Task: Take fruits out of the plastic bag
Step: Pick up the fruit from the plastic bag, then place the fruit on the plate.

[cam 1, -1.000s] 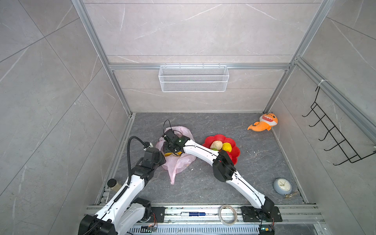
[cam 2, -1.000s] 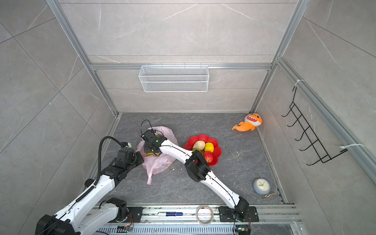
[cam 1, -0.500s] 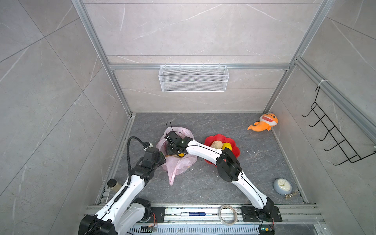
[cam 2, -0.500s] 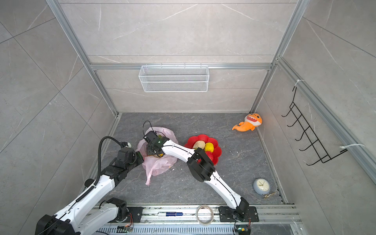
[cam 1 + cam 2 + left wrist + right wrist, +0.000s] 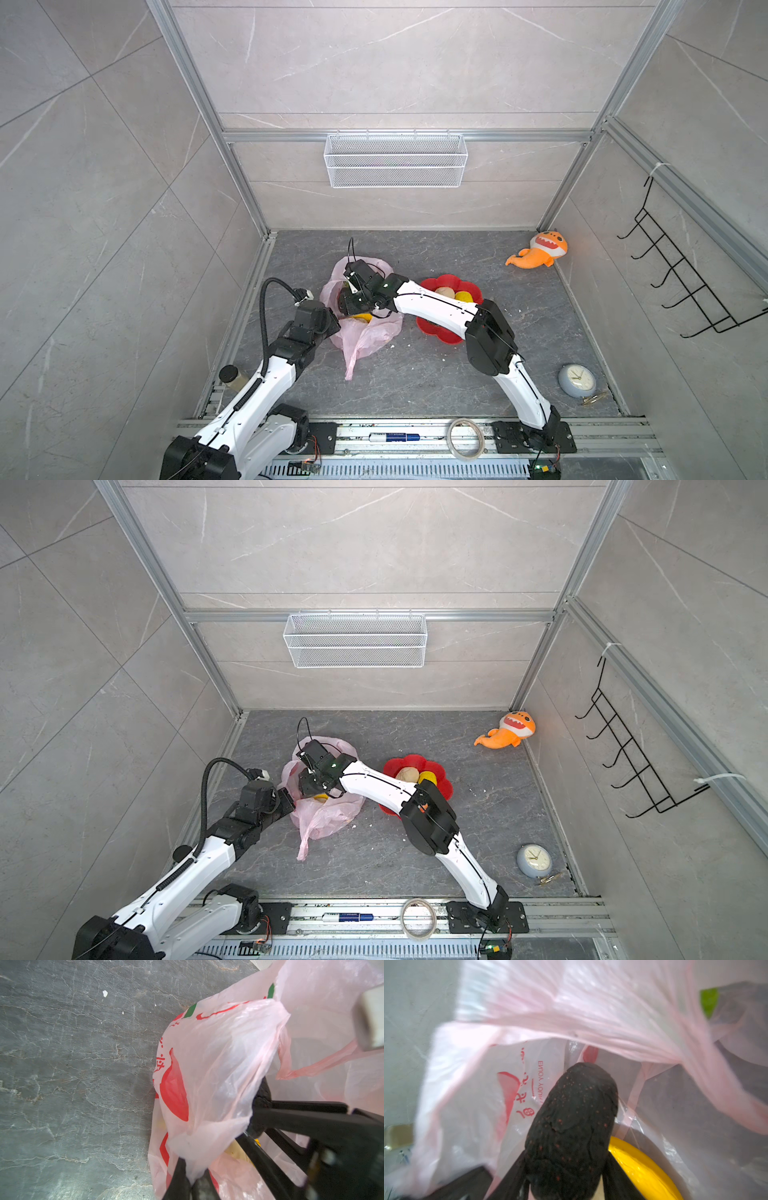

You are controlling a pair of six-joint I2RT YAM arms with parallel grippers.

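The pink plastic bag (image 5: 365, 332) (image 5: 328, 808) lies crumpled on the grey floor. My left gripper (image 5: 193, 1178) is shut on a fold of the plastic bag's (image 5: 207, 1064) rim and holds its mouth up. My right gripper (image 5: 564, 1159) reaches into the mouth and is shut on a dark speckled avocado (image 5: 571, 1118). A yellow banana (image 5: 639, 1165) lies just beside it inside the bag, and it also shows in both top views (image 5: 362, 318) (image 5: 321, 799). A beige fruit (image 5: 444, 292) and a small yellow fruit (image 5: 463, 296) rest on the red flower-shaped plate (image 5: 436, 334).
The right arm's elbow hangs over the plate. An orange plush shark (image 5: 540, 251) lies at the back right, and a round clock (image 5: 577, 380) at the front right. A wire basket (image 5: 395, 160) hangs on the back wall, a black hook rack (image 5: 681, 282) on the right wall.
The right arm's elbow has swung to the right over the plate, while its gripper has stayed in the bag's mouth. The left arm has not moved.
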